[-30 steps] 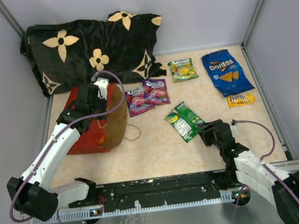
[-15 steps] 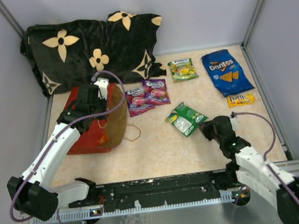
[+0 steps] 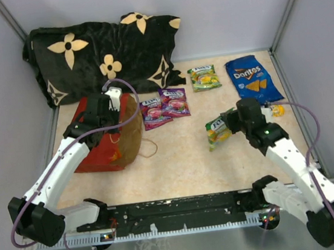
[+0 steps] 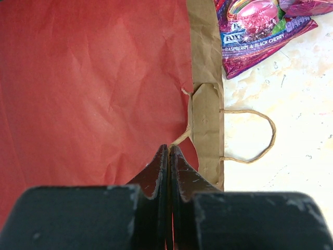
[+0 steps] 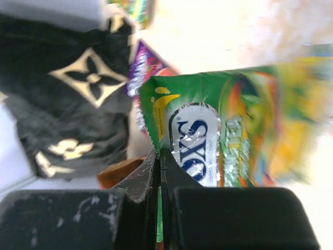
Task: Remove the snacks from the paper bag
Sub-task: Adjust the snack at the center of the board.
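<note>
**Top view.** The worktop (image 3: 177,160) is walled in grey on the left, back and right. A black flowered pillow (image 3: 103,53) fills the back-left corner. A bare stretch runs along the front, between the paper bag (image 3: 97,155) and the right arm.

The paper bag lies at the left, just beside the left wall, with its brown-lined mouth turned right. I cannot tell what is in it. The left gripper (image 3: 104,115) sits on its back rim.

Out on the worktop:
- 2 purple pouches (image 3: 165,107) touch each other just right of the bag mouth.
- 1 green packet (image 3: 204,78) and the Doritos bag (image 3: 253,79) lie near the back edge.
- The M&M's packet (image 3: 278,110) is half hidden behind the right arm.

The right gripper (image 3: 232,123) holds a green pouch (image 3: 218,131) by 1 edge, tilted, right of centre.

**Left wrist.** The left gripper's jaws are pressed together on the paper bag's red wall by the rim, and a tan cord runs in at the fingertips. The other cord handle (image 4: 257,136) lies looped flat on the worktop beyond the brown fold. 2 purple pouches show at the top right.

**Right wrist.** The view is blurred. The right gripper is clamped tight on the green pouch's edge. The pillow is beyond it to the left, and a purple pouch edge shows behind.
</note>
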Controlling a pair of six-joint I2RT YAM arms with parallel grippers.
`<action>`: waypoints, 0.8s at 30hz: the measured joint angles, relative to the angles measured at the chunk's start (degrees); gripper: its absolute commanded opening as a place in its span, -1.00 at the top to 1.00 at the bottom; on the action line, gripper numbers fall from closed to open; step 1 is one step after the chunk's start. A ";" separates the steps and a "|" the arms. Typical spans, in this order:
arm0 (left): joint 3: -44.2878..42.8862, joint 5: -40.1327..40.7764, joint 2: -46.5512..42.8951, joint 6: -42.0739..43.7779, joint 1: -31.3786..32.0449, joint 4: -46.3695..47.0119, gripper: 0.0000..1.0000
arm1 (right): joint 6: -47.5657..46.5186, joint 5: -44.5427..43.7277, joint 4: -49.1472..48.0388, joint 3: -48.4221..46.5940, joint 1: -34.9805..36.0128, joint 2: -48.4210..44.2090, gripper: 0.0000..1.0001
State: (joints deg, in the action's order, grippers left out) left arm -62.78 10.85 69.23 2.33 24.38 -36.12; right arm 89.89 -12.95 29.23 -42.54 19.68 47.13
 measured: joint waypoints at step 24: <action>0.04 -1.25 1.75 -0.20 -0.13 0.07 0.87 | -10.47 -11.28 -18.23 -5.97 -3.02 28.55 -0.47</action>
State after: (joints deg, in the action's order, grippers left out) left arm -62.74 9.61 70.98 2.13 24.25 -36.05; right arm 79.42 -24.23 11.00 -48.51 16.67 75.68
